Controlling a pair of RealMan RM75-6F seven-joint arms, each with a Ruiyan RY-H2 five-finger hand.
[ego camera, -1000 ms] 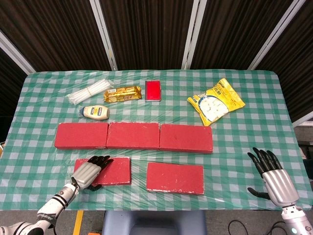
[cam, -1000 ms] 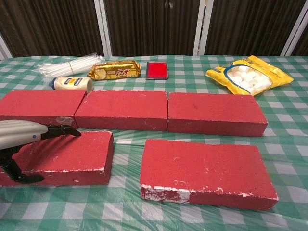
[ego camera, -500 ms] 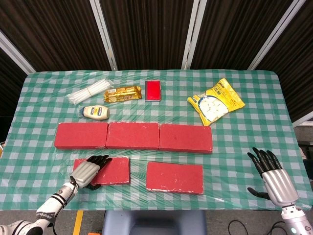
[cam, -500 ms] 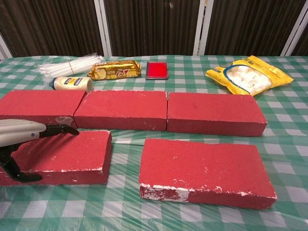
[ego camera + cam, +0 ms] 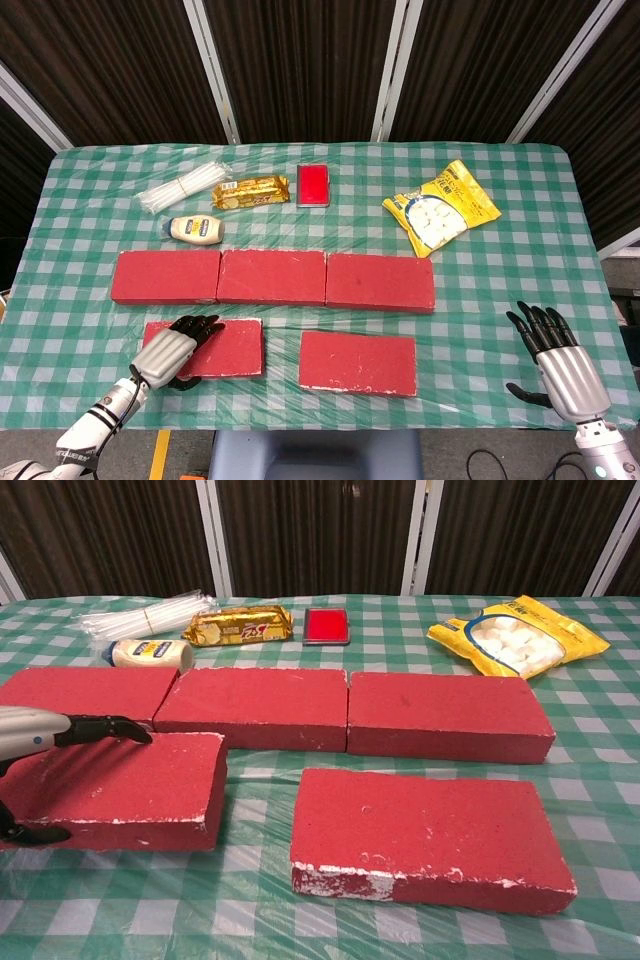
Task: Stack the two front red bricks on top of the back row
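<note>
Checked tablecloth (image 5: 90,200) below; left hand (image 5: 172,352) clamped on front-left brick (image 5: 130,785), now lifting clear toward back row (image 5: 275,277); right hand (image 5: 552,362) spread, idle.

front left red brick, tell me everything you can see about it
The front left red brick is a flat rectangular slab, matte red with a rough surface and white chipped patches along its lower edges. It is held just above the clear plastic over the green checked tablecloth, just in front of the back row's left brick. In the chest view its right end looks raised. The left hand grips its left end, dark fingers over the top and the thumb against the front face.
</note>
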